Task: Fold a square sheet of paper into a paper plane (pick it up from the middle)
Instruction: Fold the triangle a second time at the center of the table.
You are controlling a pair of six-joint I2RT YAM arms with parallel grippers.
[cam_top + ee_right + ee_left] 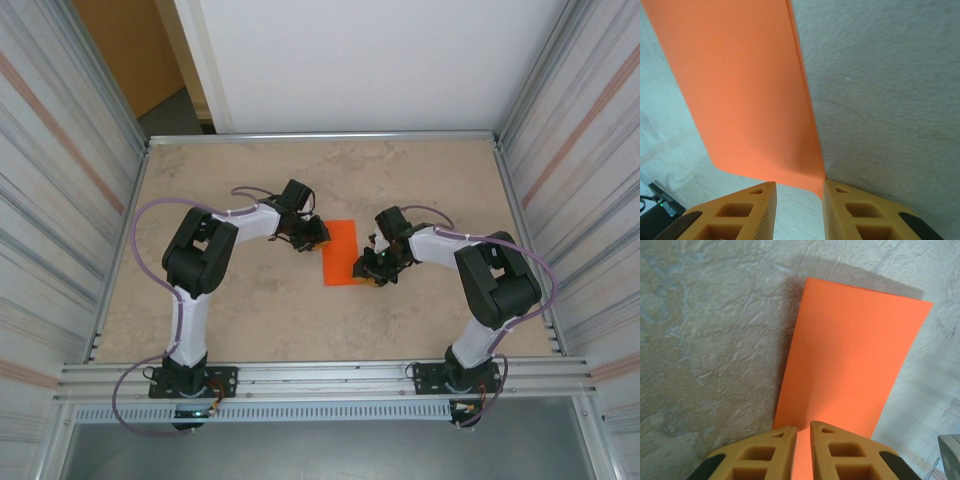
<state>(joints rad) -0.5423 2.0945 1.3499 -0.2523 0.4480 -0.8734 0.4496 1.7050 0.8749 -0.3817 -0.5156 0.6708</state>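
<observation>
The square sheet of paper (340,252) is bright orange and lies on the table as a narrow upright rectangle, doubled over along its left edge. My left gripper (318,233) sits at its left edge, about a third of the way down from the far corner. In the left wrist view its jaws (803,427) are shut down to a thin slit over the paper (850,355), which runs flat beneath the tips. My right gripper (365,272) is at the near right corner, open (799,186), with the paper's corner (817,182) touching its right fingertip. A paper plane is out of view.
The beige table (250,300) is boxed in by ribbed metal walls at left (60,200) and right (590,180). An aluminium rail (330,378) crosses the near edge with both arm bases on it. Bare tabletop surrounds the paper.
</observation>
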